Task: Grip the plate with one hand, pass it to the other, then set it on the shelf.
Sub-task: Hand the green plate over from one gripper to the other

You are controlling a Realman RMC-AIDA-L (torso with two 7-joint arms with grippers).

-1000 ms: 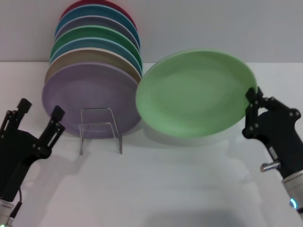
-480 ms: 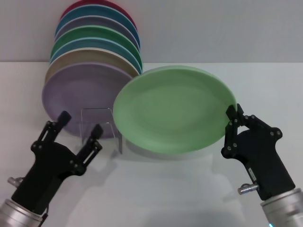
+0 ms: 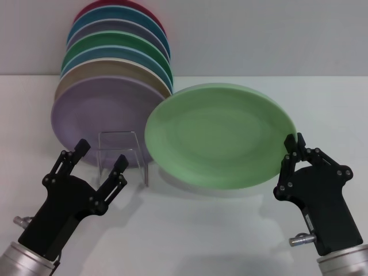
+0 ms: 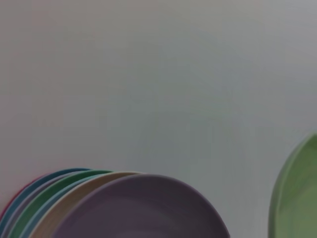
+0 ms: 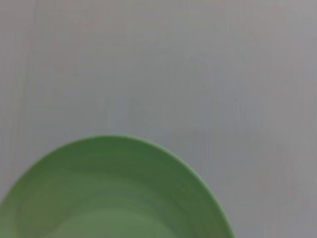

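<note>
Plate (image 3: 218,135) held tilted above the white table (image 3: 230,230), its pale mint face turned toward the head camera. Right gripper (image 3: 294,150), at about four o'clock in the head view, pinches the plate's rim at the plate's own four o'clock edge, fingers narrowed on it. Left gripper (image 3: 102,155) sits at about eight o'clock in the head view, fingers spread wide with nothing between them, just short of the plate's nine o'clock edge. Between the two, a little behind, the clear shelf (image 3: 122,155) stands on the table in front of a leaning stack of coloured plates (image 3: 112,86), at eleven o'clock, with a lavender plate (image 3: 98,118) foremost. The plate's edge sits just right of the shelf's right leg in the head view.
</note>
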